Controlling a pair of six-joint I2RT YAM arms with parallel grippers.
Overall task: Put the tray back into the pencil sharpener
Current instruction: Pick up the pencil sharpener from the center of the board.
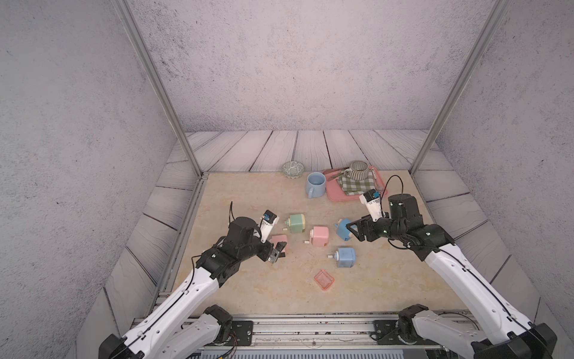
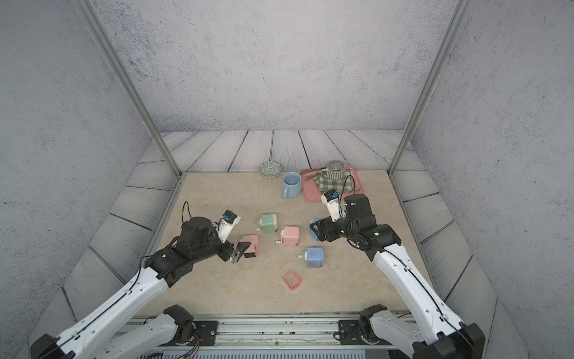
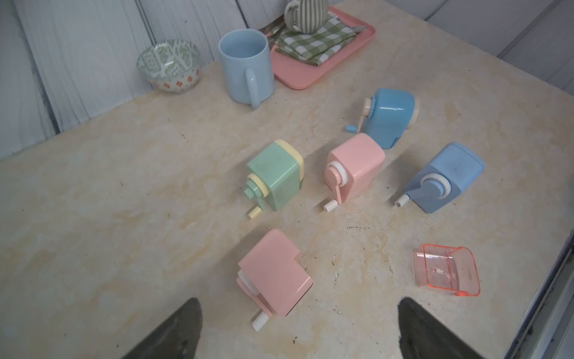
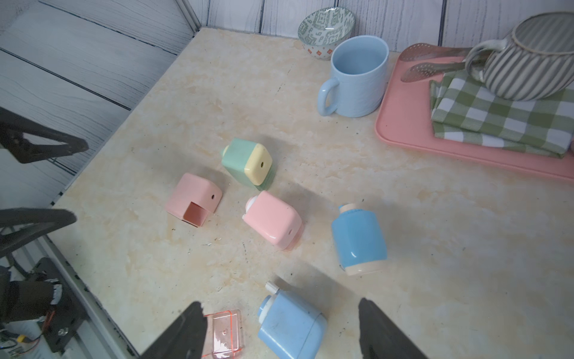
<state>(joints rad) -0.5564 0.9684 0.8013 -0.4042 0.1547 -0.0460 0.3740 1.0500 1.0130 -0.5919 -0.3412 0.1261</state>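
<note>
Running this rig remotely, and here's what I'm looking at. The clear pink plastic tray (image 1: 324, 279) is lying open side up on the beige marbled tabletop (image 1: 248, 192). It's at about 6 o'clock of the sharpener cluster, well apart from both claws. The pink pencil sharpener with the empty slot (image 4: 194, 199) is sitting at the cluster's 9 o'clock, and its hollow is showing in the right wrist view.

The left gripper (image 1: 277, 252) is hanging right at that sharpener's 7 o'clock side, jaws spread wide with nothing in them. It's not touching. The right gripper (image 1: 352, 232) is hovering at 3 o'clock, over the rounded light-blue sharpener (image 1: 341, 228), also gaping wide and carrying nothing.

The green-and-yellow sharpener (image 1: 295, 222), the second pink sharpener (image 1: 319, 236) and the square blue sharpener (image 1: 344, 257) are filling out the cluster. Up around 12 to 1 o'clock a patterned bowl (image 1: 292, 169), a light-blue mug (image 1: 315, 184) and a pink serving tray (image 1: 334, 192) are sitting along the far edge. The serving tray is carrying a green checked cloth (image 1: 354, 185) and a striped grey mug (image 1: 358, 169).

The tabletop is showing dark specks and little scuffs. Pale wood-grain plank panels (image 1: 279, 149) are ringing it, grey speckled walls (image 1: 295, 62) are closing in three sides, and two aluminium posts (image 1: 155, 84) are rising from the far corners. A metal rail (image 1: 310, 326) is running along the 6 o'clock edge under the arm bases.
</note>
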